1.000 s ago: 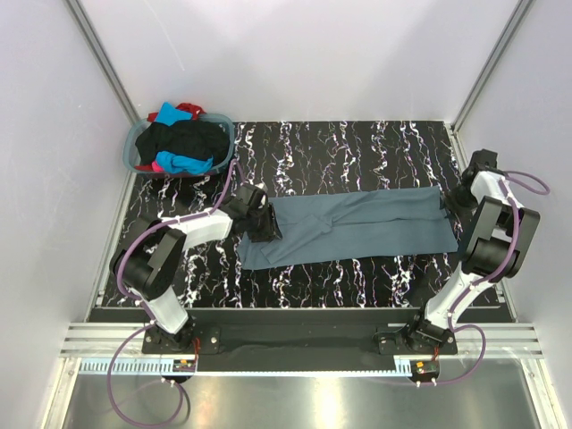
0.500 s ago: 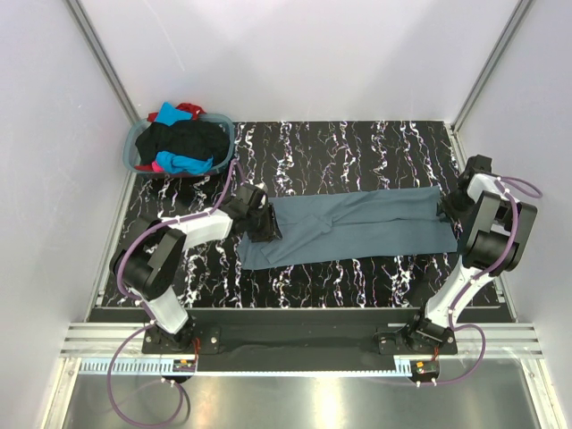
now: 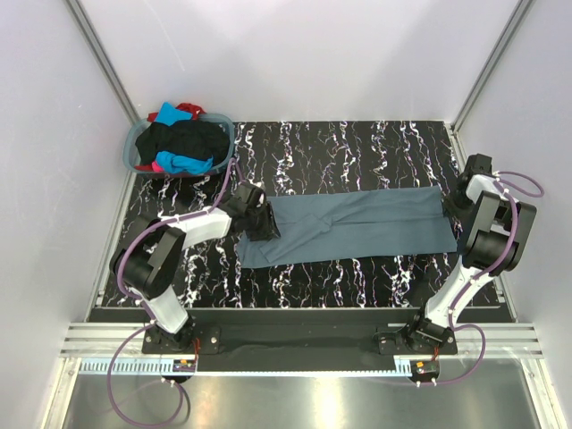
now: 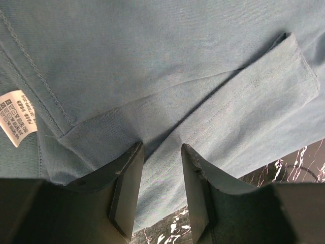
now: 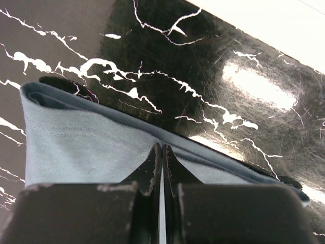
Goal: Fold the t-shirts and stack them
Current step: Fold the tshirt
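A slate blue-grey t-shirt (image 3: 357, 223) lies folded into a long band across the black marbled table (image 3: 357, 143). My left gripper (image 3: 265, 228) rests on its left end, open, its fingers straddling a folded sleeve (image 4: 264, 91) with the fabric flat beneath them. The white neck label (image 4: 18, 117) shows to their left. My right gripper (image 3: 447, 207) is at the band's right end. In the right wrist view it (image 5: 162, 146) is shut, pinching the doubled hem of the t-shirt (image 5: 76, 147), which puckers at the tips.
A round grey-blue basket (image 3: 136, 143) at the table's back left holds black, turquoise, red and pink t-shirts (image 3: 183, 143). White walls with metal frame posts close in the table on three sides. The right gripper is close to the table's right edge.
The right gripper's jaws have closed onto the shirt's right edge, and that wrist has shifted slightly inward. The left gripper has kept its place and its opening.
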